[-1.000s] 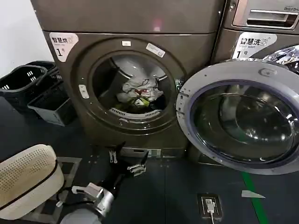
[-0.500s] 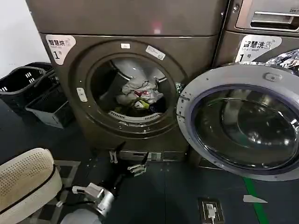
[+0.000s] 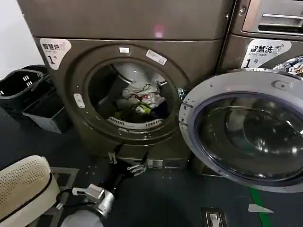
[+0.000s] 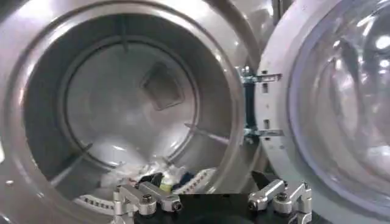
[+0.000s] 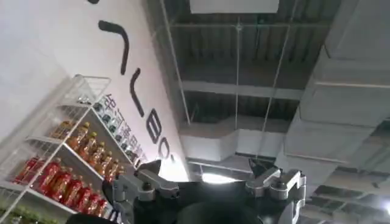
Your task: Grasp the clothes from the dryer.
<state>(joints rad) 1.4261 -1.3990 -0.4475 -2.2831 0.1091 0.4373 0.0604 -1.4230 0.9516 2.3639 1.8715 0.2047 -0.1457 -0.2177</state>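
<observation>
A bronze-grey dryer [image 3: 142,28] fills the upper centre of the head view, with a white "1" label [image 3: 54,49] at its upper left and a small red light [image 3: 159,32] on the panel above the round porthole. Its grey-rimmed glass door [image 3: 246,127] is swung fully open to the right, hinged at the porthole's right edge. Inside the steel drum, a crumpled heap of clothes [image 3: 140,98], mostly white with red and green patches, lies on the drum floor toward the back. The porthole itself is unobstructed.

The left gripper [image 3: 124,163] hangs low in the lower centre of the frame, just in front of the dryer's base below the porthole rim, its fingers spread apart and holding nothing. In the left wrist view it [image 4: 213,201] faces into the drum, with the clothes [image 4: 152,178] just beyond it.

The right gripper [image 5: 210,185] points up at a ceiling, fingers spread and empty.

Dark baskets [image 3: 28,94] sit on the floor at the left; a cream hamper [image 3: 23,187] occupies the lower left corner.
</observation>
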